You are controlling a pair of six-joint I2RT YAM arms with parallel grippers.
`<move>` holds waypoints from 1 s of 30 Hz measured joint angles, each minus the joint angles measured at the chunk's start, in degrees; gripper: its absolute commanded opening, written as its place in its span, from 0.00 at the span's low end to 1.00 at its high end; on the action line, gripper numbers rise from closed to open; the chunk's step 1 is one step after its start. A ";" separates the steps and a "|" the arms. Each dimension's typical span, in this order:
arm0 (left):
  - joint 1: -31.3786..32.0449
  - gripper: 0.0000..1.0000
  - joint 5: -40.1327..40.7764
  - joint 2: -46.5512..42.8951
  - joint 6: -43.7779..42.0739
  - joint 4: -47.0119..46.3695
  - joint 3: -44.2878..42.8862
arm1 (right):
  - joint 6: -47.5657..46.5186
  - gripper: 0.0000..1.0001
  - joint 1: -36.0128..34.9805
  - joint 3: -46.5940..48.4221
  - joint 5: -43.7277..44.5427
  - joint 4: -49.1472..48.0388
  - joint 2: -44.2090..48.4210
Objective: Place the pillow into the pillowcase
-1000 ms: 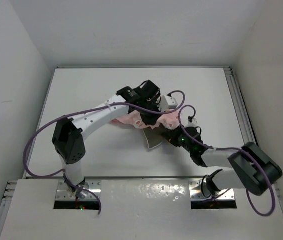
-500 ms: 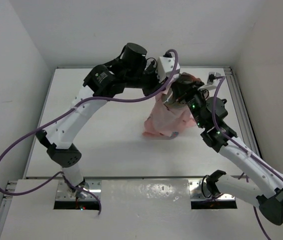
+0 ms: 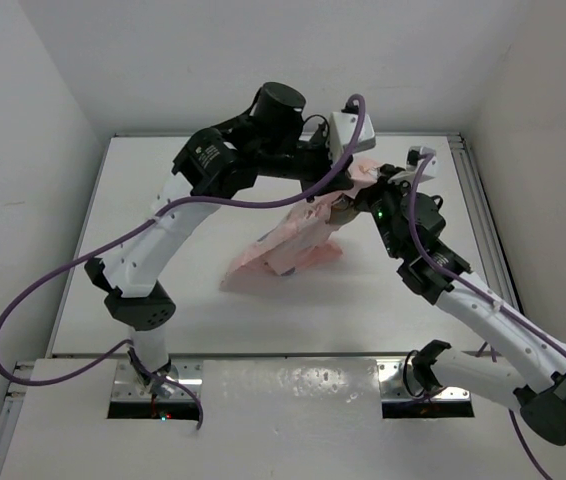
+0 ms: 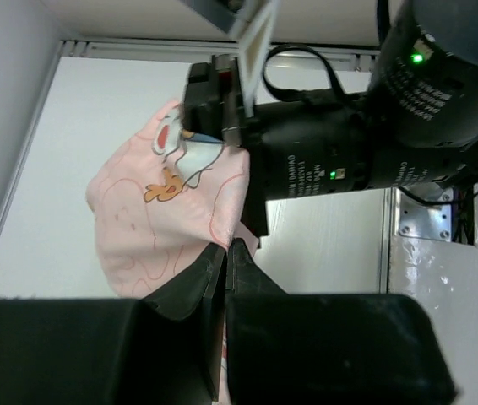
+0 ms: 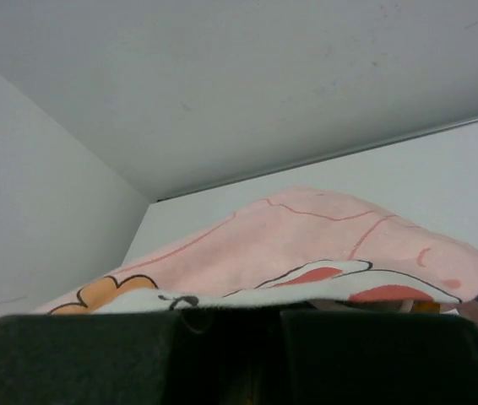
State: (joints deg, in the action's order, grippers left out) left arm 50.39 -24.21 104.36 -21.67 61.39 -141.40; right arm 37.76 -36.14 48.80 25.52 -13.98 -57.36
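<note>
**Pillowcase held aloft by both grippers; pillow not confirmed in view**

Nearest the arm bases, the table (image 3: 163, 300) is bare white. The low corner of the pillowcase (image 3: 283, 245) reaches down toward it. Whether that corner touches the surface cannot be told.

From there the pillowcase rises as a slanted, hanging sheet to the two grippers, which sit close together above the middle of the table toward its far right.

The left gripper (image 4: 226, 249) has its fingers pressed together, with the cloth's edge pinched at their tips. The right gripper (image 5: 230, 325) is closed almost fully on a fold of the same cloth, which drapes over its fingers. In the left wrist view, the two holds are just beside each other on the upper edge.

Condition of the item: thin pale pink fabric with red outline drawing and a white, orange and red cartoon figure. It is slack and creased and bulges softly below the holds.

The pillow does not show plainly in any view. Whether it lies inside the hanging case cannot be told.

Judgement: the step in hand appears to be lifting the case by its upper edge so that any contents settle toward the low end. To do it well:

- Both pinches should remain firm.
- The holds should stay level and move apart only gently.
- Any shaking should be small, because thin cloth can slip from a narrow pinch.
</note>
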 measured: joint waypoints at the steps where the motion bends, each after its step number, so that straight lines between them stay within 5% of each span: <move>1: 0.46 0.00 -0.04 0.28 -0.35 0.42 0.00 | -0.02 0.00 -0.11 -0.17 0.20 0.20 0.11; 8: 1.38 0.00 -0.79 0.66 -0.55 0.24 -0.39 | -1.16 0.03 -1.25 -0.42 3.23 1.79 2.25; 13: 0.87 0.00 0.85 1.46 1.44 0.76 -2.64 | -1.68 0.40 -2.51 1.11 3.69 4.24 -1.51; 14: 0.50 0.00 1.16 1.49 1.88 0.79 -2.67 | -1.86 0.57 -2.71 2.03 3.61 5.77 -2.62; 17: -0.66 0.00 2.93 1.51 2.75 1.03 -2.58 | -2.67 0.72 -3.10 4.26 2.23 11.91 -6.19; 30: -2.03 0.00 6.54 1.38 4.13 -0.13 -1.36 | -13.03 0.84 4.72 10.69 -10.88 31.41 -3.06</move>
State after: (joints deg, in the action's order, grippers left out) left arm 48.36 -17.67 105.73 -17.54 61.25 -142.76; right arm 24.73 -31.42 59.48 14.63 17.43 -60.42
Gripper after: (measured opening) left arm 0.006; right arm 0.827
